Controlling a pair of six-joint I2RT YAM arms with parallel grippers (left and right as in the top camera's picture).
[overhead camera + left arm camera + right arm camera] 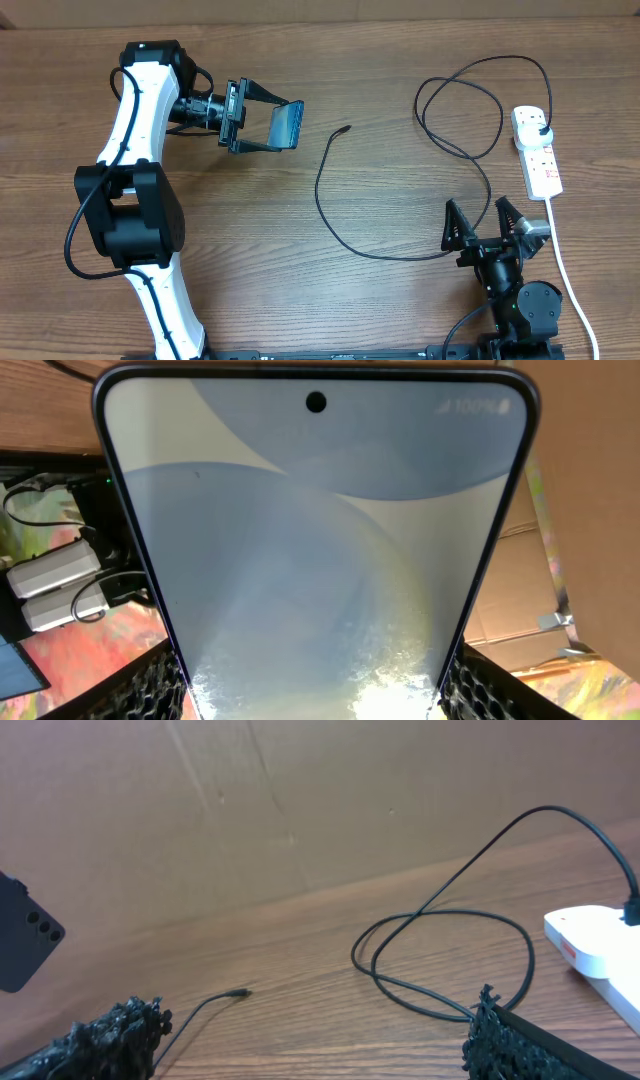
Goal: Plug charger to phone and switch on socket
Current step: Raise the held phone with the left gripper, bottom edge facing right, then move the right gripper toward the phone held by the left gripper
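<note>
Two fingers of the left gripper [296,125] are clamped on the phone [285,125] by its long edges, holding it clear of the table [300,300] with its screen toward the wrist camera. The right gripper [481,218] stands wide open and empty near the table's front edge. Between them lies the charger [318,185], its connector tip free on the wood just right of the phone. Its plug seems seated in the socket [540,165] at far right, whose white cord [565,270] trails forward.

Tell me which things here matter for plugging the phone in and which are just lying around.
For the job: smartphone, black charger cable, white power strip.
Just lying about: grey power adapters, cardboard boxes, both off the table.
</note>
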